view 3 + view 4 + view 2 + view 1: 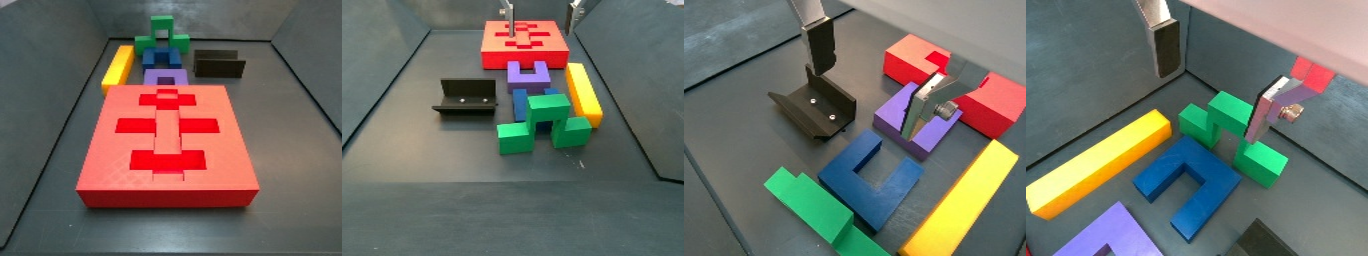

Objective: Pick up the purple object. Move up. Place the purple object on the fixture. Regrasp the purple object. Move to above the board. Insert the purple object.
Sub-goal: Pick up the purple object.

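Note:
The purple object is a U-shaped block lying flat on the dark floor against the short edge of the red board; it also shows in both side views. The black fixture stands beside it. My gripper hangs open well above the floor, over the blue U-shaped block, with nothing between its fingers. In a side view only its tips reach in at the upper edge. One finger partly covers the purple object in a wrist view.
A blue U-shaped block lies against the purple one, a green stepped block beyond it, and a long yellow bar alongside both. Dark walls ring the floor.

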### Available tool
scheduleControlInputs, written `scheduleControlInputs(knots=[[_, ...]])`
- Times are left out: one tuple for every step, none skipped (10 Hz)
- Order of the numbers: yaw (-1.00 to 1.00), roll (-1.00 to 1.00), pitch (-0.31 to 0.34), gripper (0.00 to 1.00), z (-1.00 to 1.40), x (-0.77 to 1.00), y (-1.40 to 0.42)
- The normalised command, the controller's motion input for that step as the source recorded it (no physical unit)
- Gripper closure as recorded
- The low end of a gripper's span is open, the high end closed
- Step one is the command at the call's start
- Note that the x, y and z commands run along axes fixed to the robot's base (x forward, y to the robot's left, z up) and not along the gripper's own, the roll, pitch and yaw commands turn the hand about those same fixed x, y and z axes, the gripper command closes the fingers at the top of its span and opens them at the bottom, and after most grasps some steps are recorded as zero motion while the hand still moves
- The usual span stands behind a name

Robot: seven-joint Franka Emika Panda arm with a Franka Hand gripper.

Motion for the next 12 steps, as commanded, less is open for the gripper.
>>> scheduleControlInputs(knots=[[0.0,0.0,0.0,0.0,-0.02,0.0,-0.05],[0.07,0.02,-0.051,0.0,-0.32,0.0,-0.43],[0.13,0.03,-0.039,0.0,-0.39,0.09,-0.61],[0.2,0.03,-0.064,0.0,-0.35,0.07,-0.73],[0.2,0.03,-0.047,0.0,-0.31,0.12,-0.83],[0.21,0.03,-0.05,0.0,-0.32,0.1,-0.83],[0.21,0.01,-0.041,0.0,-0.35,0.11,-0.85],[0.21,0.01,-0.044,0.0,-0.36,0.09,-0.85],[0.18,0.04,-0.037,0.0,-0.44,0.03,-0.81],[0.13,0.05,-0.011,0.0,-0.49,0.04,-0.77],[0.05,0.06,-0.019,0.0,-0.54,0.0,-0.63],[0.0,0.0,0.0,0.0,0.0,0.0,-0.05]])
